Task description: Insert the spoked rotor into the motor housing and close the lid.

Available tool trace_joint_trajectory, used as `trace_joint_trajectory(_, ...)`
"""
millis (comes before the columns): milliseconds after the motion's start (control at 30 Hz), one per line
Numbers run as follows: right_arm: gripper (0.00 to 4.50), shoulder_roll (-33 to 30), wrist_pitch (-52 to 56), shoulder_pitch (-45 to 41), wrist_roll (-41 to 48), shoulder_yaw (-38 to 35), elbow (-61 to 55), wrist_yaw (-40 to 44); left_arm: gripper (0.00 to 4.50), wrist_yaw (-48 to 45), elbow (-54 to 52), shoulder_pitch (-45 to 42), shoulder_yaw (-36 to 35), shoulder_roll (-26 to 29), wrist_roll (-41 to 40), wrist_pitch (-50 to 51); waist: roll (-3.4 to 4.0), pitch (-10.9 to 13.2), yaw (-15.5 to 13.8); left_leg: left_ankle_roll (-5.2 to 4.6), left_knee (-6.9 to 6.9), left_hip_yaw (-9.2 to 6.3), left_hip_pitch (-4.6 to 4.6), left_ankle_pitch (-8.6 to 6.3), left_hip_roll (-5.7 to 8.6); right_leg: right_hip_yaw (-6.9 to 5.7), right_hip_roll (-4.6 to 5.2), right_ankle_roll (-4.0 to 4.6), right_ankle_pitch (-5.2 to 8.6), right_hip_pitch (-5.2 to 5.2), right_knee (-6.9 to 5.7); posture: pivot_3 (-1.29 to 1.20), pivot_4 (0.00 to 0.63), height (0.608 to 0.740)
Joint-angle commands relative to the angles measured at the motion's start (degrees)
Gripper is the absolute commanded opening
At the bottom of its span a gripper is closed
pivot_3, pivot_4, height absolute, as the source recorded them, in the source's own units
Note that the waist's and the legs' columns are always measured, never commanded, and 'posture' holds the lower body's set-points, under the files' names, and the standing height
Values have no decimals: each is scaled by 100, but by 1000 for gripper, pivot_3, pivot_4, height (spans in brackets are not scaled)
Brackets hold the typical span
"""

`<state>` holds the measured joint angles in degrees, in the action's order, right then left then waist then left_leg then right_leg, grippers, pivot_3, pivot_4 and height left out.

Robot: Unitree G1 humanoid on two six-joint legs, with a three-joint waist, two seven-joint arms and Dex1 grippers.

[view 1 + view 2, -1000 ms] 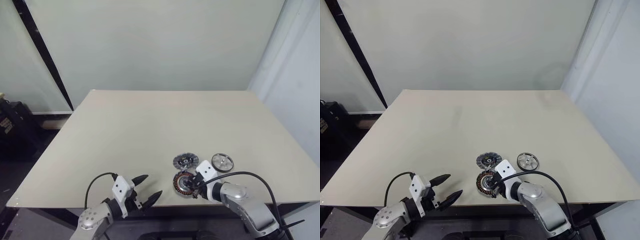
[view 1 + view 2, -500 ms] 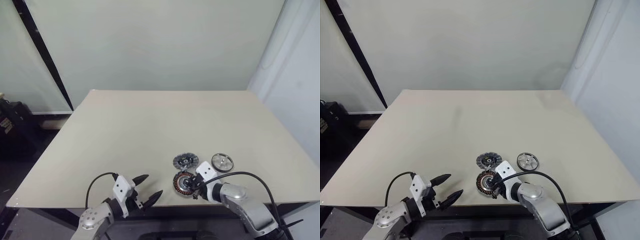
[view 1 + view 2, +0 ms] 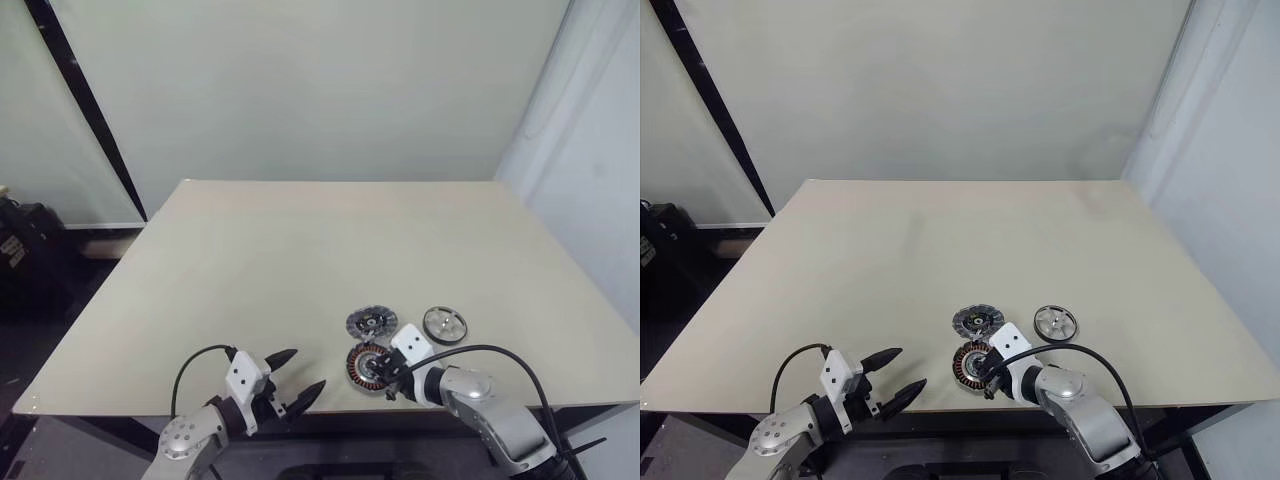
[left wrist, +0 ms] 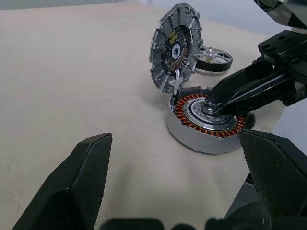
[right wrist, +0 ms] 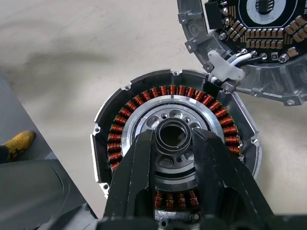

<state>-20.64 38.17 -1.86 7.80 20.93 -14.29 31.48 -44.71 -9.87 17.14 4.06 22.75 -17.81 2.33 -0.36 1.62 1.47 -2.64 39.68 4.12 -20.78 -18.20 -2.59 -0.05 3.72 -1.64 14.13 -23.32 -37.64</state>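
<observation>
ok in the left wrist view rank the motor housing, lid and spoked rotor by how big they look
1. motor housing, nearest the camera
2. lid, standing open behind it, close in size, so nearness may decide that order
3. spoked rotor, farthest back and partly hidden

Table [image 3: 300, 260]: matt beige top, smooth, faintly mottled. Motor housing [image 5: 175, 158]: dull cast grey metal shell, glossy copper-orange wire windings, brushed silvery metal centre. Lid [image 4: 176, 48]: matt grey ribbed metal, dark circuit board inside. Spoked rotor [image 4: 213, 56]: polished shiny metal. Gripper fingers [image 5: 134, 187]: matt black plastic.
</observation>
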Motion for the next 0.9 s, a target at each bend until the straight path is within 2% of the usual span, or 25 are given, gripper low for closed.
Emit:
trace_joint_trajectory(33, 802, -51, -72, -98, -52, -16, -82, 26, 4500, 5, -171, -99, 17, 21, 0, -37, 0, 0, 0, 0, 0, 0, 0, 0, 0, 0, 0, 0, 0, 0, 0, 0, 0, 740)
trace_joint_trajectory(900, 802, -16, -99, -152, -121, 80, 17, 98, 4500, 96, -282, -78, 49, 18, 5, 26, 0, 0, 1, 0, 0, 0, 0, 0, 0, 0, 0, 0, 0, 0, 0, 0, 0, 740)
